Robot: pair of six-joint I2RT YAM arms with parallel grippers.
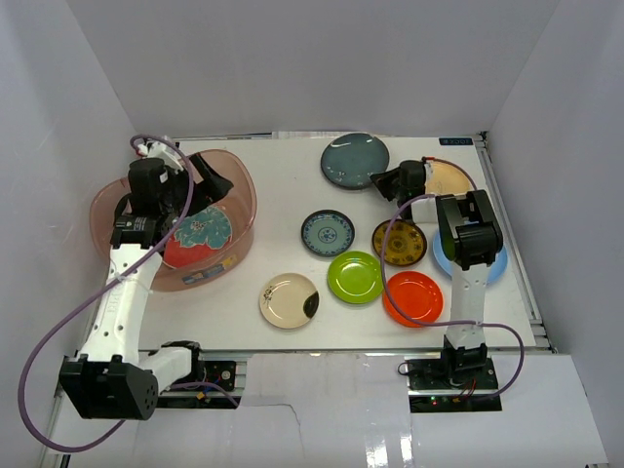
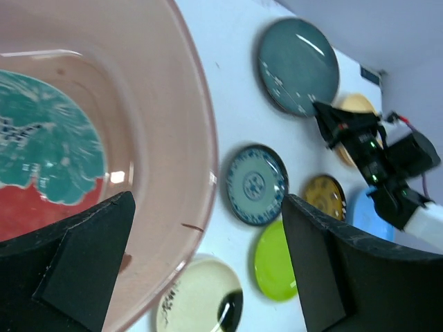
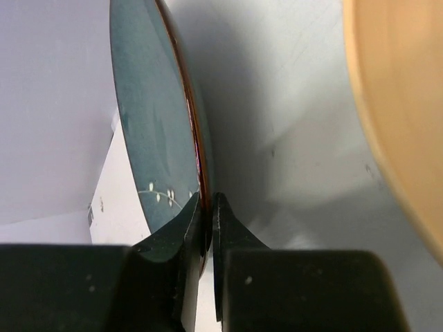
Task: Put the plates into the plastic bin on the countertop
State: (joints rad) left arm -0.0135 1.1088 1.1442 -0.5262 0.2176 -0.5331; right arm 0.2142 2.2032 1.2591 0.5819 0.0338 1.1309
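Observation:
The plastic bin sits at the left of the countertop and holds a red-and-teal plate. Above the bin's right wall my left gripper hangs open and empty. My right gripper is shut on the near rim of the dark teal plate, which lies at the back centre. Loose plates on the countertop: blue patterned, green, orange, cream with a black patch, dark yellow patterned and pale yellow.
A light blue plate lies partly under my right arm. White walls close the countertop in at the back and on both sides. The pale yellow plate is just to the right of my right gripper.

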